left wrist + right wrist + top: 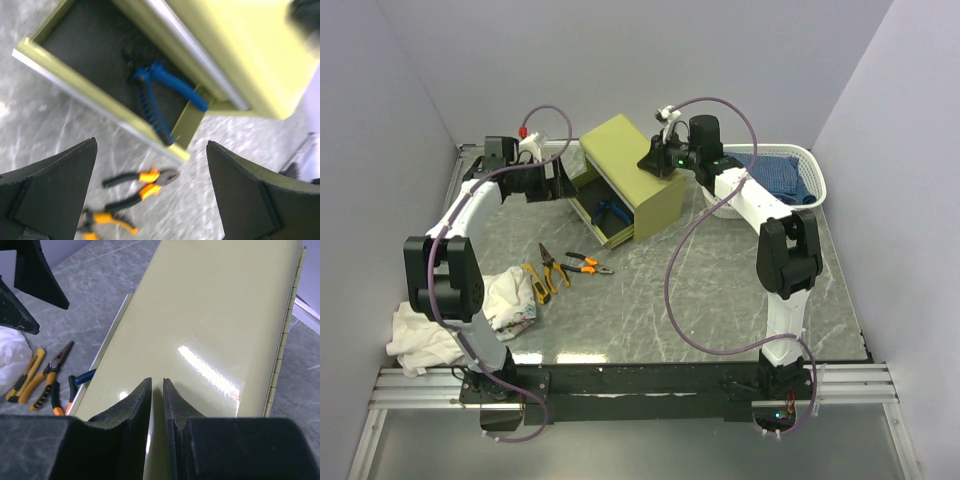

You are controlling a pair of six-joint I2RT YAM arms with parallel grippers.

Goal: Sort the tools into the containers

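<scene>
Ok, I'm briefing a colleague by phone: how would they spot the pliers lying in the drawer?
Start at the olive cabinet at the back of the table and find its pulled-out drawer. The pliers lie on its dark floor, the only blue-handled pair in view; the pliers outside have black-and-orange or yellow handles.

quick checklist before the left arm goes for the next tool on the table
1. Left gripper open and empty: ok.
2. Blue pliers lying inside the drawer, clear of the fingers: ok.
3. Drawer pulled out, with bare floor beside the pliers: ok.
4. Right gripper nearly shut and holding nothing, over the cabinet top: ok. Whether it presses on the cabinet: cannot tell.
5. Orange pliers, yellow pliers and utility knife on the table, nothing on top of them: ok.
6. Utility knife clear of the white cloth: cannot tell, they lie very close.
</scene>
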